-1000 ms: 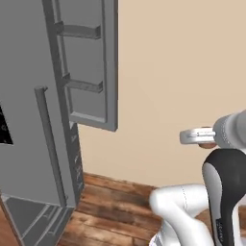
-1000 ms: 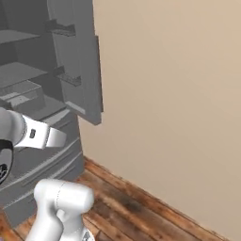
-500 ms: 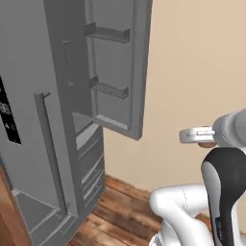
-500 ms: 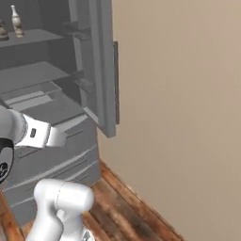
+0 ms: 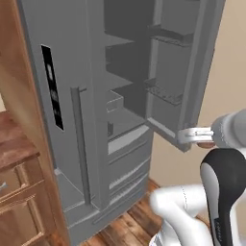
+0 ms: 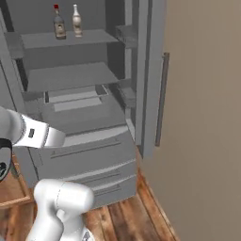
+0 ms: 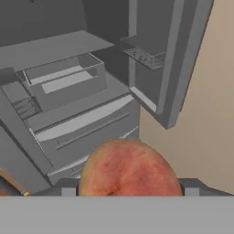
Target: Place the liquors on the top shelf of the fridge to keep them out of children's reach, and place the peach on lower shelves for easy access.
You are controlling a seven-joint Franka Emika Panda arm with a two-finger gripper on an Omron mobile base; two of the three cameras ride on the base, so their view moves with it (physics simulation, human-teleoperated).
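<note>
The fridge (image 6: 84, 141) stood open ahead of me, its right door (image 6: 149, 70) swung out toward the beige wall (image 6: 207, 117), and everything below I place against that fridge. Its top shelf (image 6: 70, 38) already carried the two liquors, the dark red-capped bottle (image 6: 59, 23) and the cream-white bottle (image 6: 76, 21), upright side by side and just apart near the back. Under it ran the lower shelves (image 6: 70, 75), bare where I could see them, with a clear drawer (image 7: 64, 80) beneath and the pull-out freezer fronts (image 7: 87, 123) at the bottom.

My gripper (image 5: 194, 136) hung outside the cabinet, near the lower corner of the open door, and I could make out an orange-pink sliver just under its tip. From my hand the peach (image 7: 130, 169) sat right between my jaws, which stood apart about its width and closed on it.

So I judged the remaining job was the peach alone. The relation that mattered: the lower shelves lay forward of the peach, up and to the left, deeper inside the fridge, with the door edge close on my right.
</note>
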